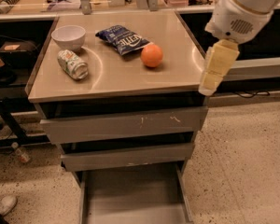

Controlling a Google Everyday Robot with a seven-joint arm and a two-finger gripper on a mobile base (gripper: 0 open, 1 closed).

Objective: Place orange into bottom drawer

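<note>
The white, rounded plastic arm (245,8), with a vented grille on its housing, is extending into the frame from the upper right corner. Its pale cream, blocky end effector (213,73) is hanging downward at the right side, tilting slightly toward the lower left.

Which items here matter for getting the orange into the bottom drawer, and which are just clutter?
Job:
orange, on the cabinet top
bottom drawer, pulled open
gripper, beside the top's right edge, apart from the orange

Lying about:
white bowl
can, on its side
blue chip bag
two upper drawers
</note>
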